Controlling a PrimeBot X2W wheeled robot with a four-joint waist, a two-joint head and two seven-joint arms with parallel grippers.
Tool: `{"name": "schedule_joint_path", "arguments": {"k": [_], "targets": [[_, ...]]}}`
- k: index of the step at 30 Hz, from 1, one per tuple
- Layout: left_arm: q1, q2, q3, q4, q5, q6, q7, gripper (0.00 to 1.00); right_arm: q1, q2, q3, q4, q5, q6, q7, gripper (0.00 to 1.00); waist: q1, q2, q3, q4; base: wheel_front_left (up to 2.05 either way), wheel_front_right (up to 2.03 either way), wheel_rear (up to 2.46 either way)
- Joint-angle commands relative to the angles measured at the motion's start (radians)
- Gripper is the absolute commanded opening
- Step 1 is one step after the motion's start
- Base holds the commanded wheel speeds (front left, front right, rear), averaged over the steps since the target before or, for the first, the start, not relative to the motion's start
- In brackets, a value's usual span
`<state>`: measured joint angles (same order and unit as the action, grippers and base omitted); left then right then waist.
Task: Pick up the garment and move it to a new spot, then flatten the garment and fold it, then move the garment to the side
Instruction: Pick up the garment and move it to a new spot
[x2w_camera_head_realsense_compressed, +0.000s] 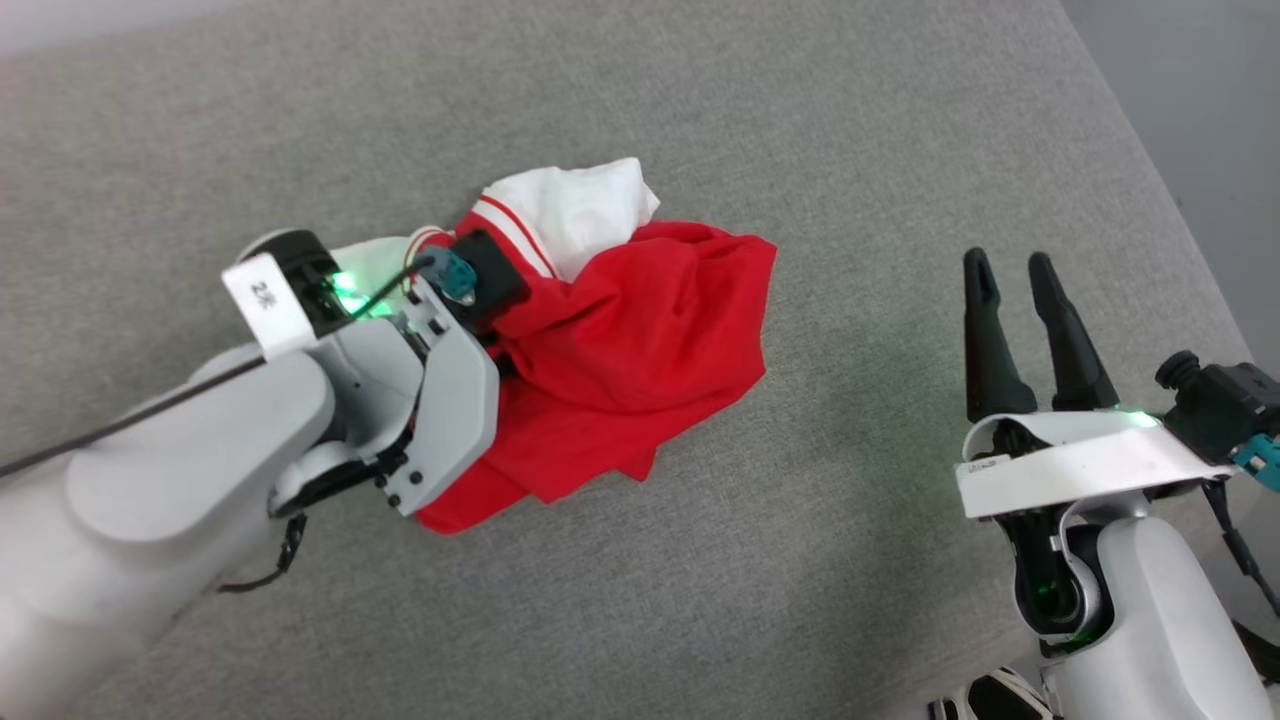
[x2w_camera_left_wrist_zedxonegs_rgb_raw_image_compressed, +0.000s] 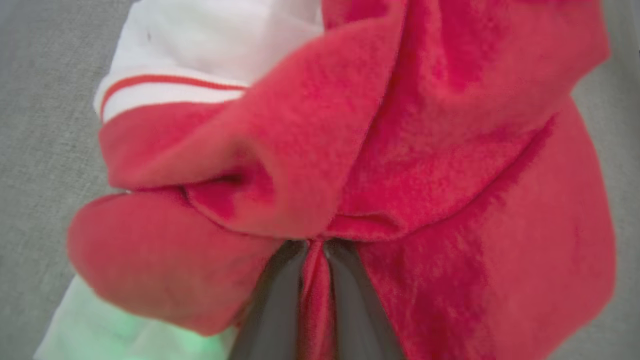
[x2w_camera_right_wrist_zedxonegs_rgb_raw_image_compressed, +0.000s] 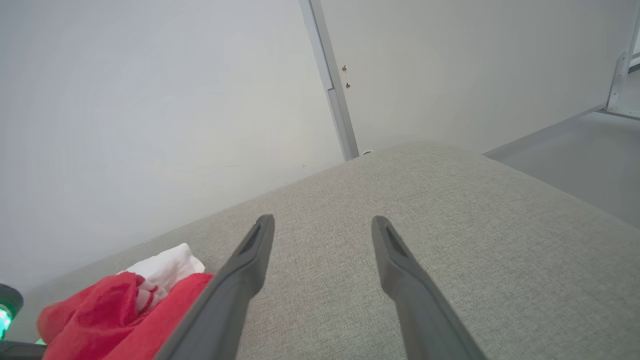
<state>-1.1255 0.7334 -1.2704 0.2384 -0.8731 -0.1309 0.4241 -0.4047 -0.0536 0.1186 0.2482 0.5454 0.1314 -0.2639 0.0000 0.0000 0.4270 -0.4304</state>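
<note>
**Speaker one:** Where does the garment lie?

**Speaker two:** The garment (x2w_camera_head_realsense_compressed: 640, 340), a bright red jersey shirt, sits crumpled in a heap near the middle of a grey fabric cushion (x2w_camera_head_realsense_compressed: 800, 100). A white sleeve (x2w_camera_head_realsense_compressed: 580, 205) with thin red stripes at its edge sticks out on the far side of the heap (up close, the red cloth looks soft and slightly fuzzy).

**Speaker one:** What is the left gripper doing?

**Speaker two:** The left gripper (x2w_camera_left_wrist_zedxonegs_rgb_raw_image_compressed: 314, 245) is pushed into the left edge of the heap. In the left wrist view its two dark fingers stand narrow, almost together, pinching a fold of red cloth between them. In the head view the pale left forearm (x2w_camera_head_realsense_compressed: 150, 480) reaches in from the lower left, and its wrist hides the fingers.

**Speaker one:** And the right one?

**Speaker two:** The right gripper (x2w_camera_head_realsense_compressed: 1008, 260) hovers at the lower right, well apart from the shirt. Its fingers are spread wide and hold nothing. Its wrist view looks across the cushion toward a pale wall (x2w_camera_right_wrist_zedxonegs_rgb_raw_image_compressed: 150, 100), with the red heap in the lower left corner.
</note>
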Motion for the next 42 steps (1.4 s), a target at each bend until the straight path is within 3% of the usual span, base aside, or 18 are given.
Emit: {"name": "schedule_joint_path", "arguments": {"k": [1, 9, 10, 12, 13, 14, 17, 26, 32, 36, 38, 42], "targets": [[0.047, 0.022, -0.022, 0.035, 0.002, 0.003, 0.03, 0.0, -0.01, 0.003, 0.007, -0.004, 0.007, -0.001, -0.001, 1.0, 0.0, 0.0, 0.027, -0.022, 0.0, 0.0, 0.0], [0.093, 0.022, -0.037, 0.122, -0.003, 0.008, 0.031, 0.0, -0.005, 0.003, 0.013, -0.002, 0.014, -0.001, -0.001, 1.0, 0.0, 0.0, 0.056, -0.043, 0.0, 0.0, 0.0], [0.094, 0.018, -0.037, 0.127, -0.006, 0.008, 0.01, 0.05, 0.0, 0.003, 0.013, 0.0, 0.011, -0.001, -0.001, 1.0, 0.0, 0.0, 0.053, -0.04, 0.0, 0.0, 0.0], [0.093, 0.012, -0.035, 0.131, -0.015, 0.01, -0.027, 0.25, 0.007, 0.003, 0.011, 0.004, 0.001, -0.001, -0.001, 1.0, 0.0, 0.0, 0.04, -0.026, 0.0, 0.0, 0.0], [0.09, 0.01, -0.034, 0.131, -0.014, 0.009, -0.049, 0.41, 0.007, 0.003, 0.008, 0.006, -0.005, -0.001, -0.001, 1.0, 0.0, 0.0, 0.032, -0.017, 0.0, 0.0, 0.0], [0.085, 0.007, -0.032, 0.132, -0.013, 0.009, -0.073, 0.49, 0.008, 0.003, 0.003, 0.007, -0.013, -0.001, 0.0, 1.0, 0.0, 0.0, 0.022, -0.006, 0.0, 0.0, 0.0], [0.063, -0.009, -0.024, 0.126, -0.026, 0.008, -0.165, 1.0, 0.018, 0.003, -0.006, 0.01, -0.039, -0.001, 0.0, 1.0, 0.0, 0.0, -0.013, 0.037, 0.0, 0.0, 0.0], [0.056, -0.064, -0.012, 0.106, -0.118, 0.003, -0.483, 1.0, 0.058, -0.021, -0.043, 0.027, -0.135, -0.001, 0.0, 1.0, 0.0, 0.0, -0.137, 0.191, 0.0, 0.0, 0.0], [0.119, -0.077, -0.01, 0.132, -0.207, 0.003, -0.63, 1.0, 0.098, -0.065, -0.048, 0.037, -0.165, -0.001, 0.0, 1.0, 0.0, 0.0, -0.196, 0.283, 0.0, 0.0, 0.0], [0.209, -0.097, 0.03, 0.235, -0.22, 0.011, -0.682, 1.0, 0.12, -0.089, -0.05, 0.043, -0.175, -0.001, 0.0, 1.0, 0.0, 0.0, -0.222, 0.333, 0.0, 0.0, 0.0], [0.267, -0.13, 0.094, 0.26, -0.228, 0.019, -0.689, 1.0, 0.136, -0.101, -0.061, 0.042, -0.178, -0.001, 0.0, 1.0, 0.0, 0.0, -0.232, 0.361, 0.0, 0.0, 0.0], [0.436, -0.163, 0.315, 0.27, -0.14, 0.052, -0.688, 1.0, 0.149, -0.122, -0.072, 0.037, -0.18, -0.001, 0.0, 1.0, 0.0, 0.0, -0.24, 0.411, 0.0, 0.0, 0.0]]}}
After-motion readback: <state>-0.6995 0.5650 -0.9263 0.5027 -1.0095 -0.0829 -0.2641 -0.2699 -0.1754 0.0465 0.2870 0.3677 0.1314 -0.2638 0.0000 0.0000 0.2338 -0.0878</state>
